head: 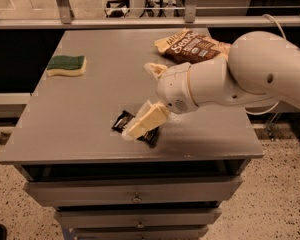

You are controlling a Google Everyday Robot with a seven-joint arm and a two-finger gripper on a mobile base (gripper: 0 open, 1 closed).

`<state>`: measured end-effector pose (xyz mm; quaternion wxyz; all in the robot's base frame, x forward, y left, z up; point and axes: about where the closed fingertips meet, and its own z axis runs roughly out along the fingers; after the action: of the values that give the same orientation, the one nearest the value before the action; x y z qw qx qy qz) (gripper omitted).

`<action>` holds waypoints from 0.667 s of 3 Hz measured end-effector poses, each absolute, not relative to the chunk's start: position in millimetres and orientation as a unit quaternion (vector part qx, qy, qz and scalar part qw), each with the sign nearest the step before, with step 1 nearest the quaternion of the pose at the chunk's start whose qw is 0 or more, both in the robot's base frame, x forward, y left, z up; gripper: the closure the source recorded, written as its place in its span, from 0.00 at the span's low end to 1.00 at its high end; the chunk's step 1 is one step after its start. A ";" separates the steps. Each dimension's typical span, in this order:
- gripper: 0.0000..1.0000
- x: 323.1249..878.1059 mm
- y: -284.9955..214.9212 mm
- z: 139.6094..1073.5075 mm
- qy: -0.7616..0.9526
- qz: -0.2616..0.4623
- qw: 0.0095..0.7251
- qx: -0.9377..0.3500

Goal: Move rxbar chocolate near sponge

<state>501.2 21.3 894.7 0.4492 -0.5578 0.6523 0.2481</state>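
Observation:
The rxbar chocolate (122,121), a small black wrapper with white lettering, lies flat near the front edge of the grey table (75,119), a little left of centre. My gripper (138,125) hangs open above it and hides its middle from view, so only the bar's two ends show. The cream-coloured arm reaches in from the right. The sponge (66,65), dark green over pale yellow, rests at the table's far left, well away from the bar and the gripper.
A large brown chip bag (192,45) lies at the back right of the table, partly behind my arm. Drawers (135,196) sit under the tabletop. A metal rail (140,21) runs along the back edge.

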 end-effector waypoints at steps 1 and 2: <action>0.00 500.9 21.6 867.7 0.659 0.255 0.443 -0.552; 0.00 500.7 20.2 849.6 0.665 0.254 0.432 -0.553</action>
<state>500.7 20.2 849.6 0.4320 -0.5532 0.6653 0.2542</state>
